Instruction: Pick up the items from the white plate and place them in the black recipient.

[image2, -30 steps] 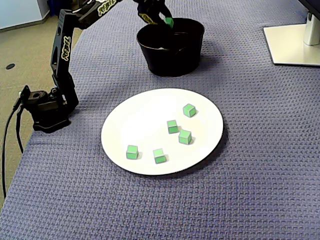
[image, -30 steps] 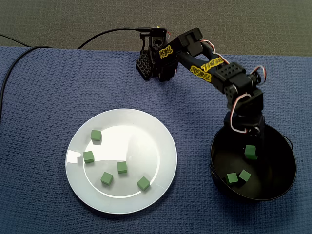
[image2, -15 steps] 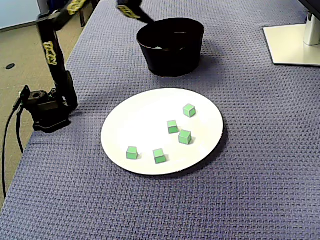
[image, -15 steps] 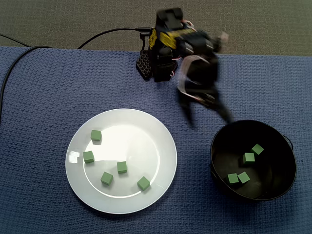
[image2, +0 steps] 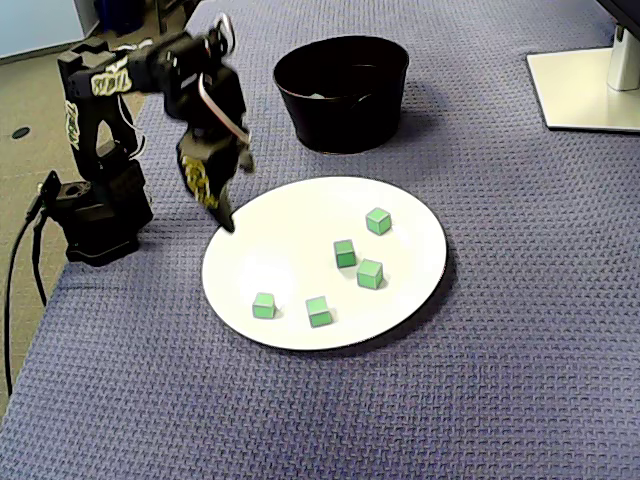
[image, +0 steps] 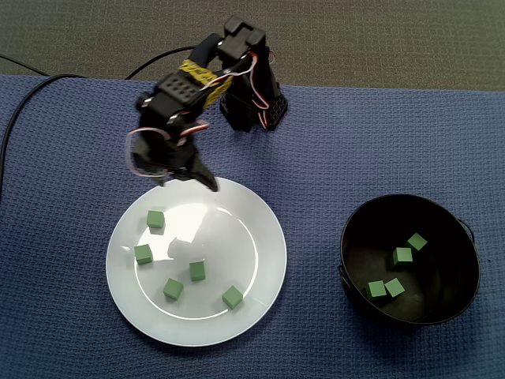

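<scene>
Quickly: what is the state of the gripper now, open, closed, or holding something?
Gripper: open, holding nothing, above the far edge of the white plate.

Both fixed views are bright and evenly lit from above, and the cloth (image: pixel 63 158) weave stays crisp to the frame edges. In a fixed view the white plate (image: pixel 241 253) shows soft glare left of frame centre. In a fixed view the arm (image2: pixel 150 68) smears slightly at upper left, and shadows are faint.

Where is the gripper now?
In a fixed view the gripper is over the white plate's upper-left rim, near the topmost green cube, left of the black bowl.
</scene>
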You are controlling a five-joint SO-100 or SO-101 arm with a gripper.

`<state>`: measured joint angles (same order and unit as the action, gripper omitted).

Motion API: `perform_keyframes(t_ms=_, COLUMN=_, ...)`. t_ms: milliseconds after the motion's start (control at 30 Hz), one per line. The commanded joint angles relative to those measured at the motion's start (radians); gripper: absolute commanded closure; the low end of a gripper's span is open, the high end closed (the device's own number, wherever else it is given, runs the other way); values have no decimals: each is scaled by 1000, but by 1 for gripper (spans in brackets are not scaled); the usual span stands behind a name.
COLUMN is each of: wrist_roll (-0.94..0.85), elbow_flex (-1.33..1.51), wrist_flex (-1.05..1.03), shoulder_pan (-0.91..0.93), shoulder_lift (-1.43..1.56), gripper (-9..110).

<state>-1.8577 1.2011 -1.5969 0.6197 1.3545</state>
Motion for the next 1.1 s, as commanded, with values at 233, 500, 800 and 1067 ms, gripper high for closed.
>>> perform_keyframes(t_ms=233, wrist_roll=-31, elbow_flex=-140, wrist_flex=126, shoulder_pan=121, shoulder_lift=-268, gripper=58)
perform_keyframes(t_ms=500, wrist_roll=35, elbow_flex=-172, wrist_flex=255, shoulder_pan=63, shoulder_lift=-387, gripper=58)
perform_keyframes(t_ms=800, wrist_roll=23, elbow_flex=-169, wrist_flex=299, shoulder_pan=40, shoulder_lift=-443, gripper=59)
perform_keyframes(t_ms=1067, wrist_roll=31, elbow_flex=-160, wrist_flex=298, shoulder_pan=38, shoulder_lift=-460, gripper=83)
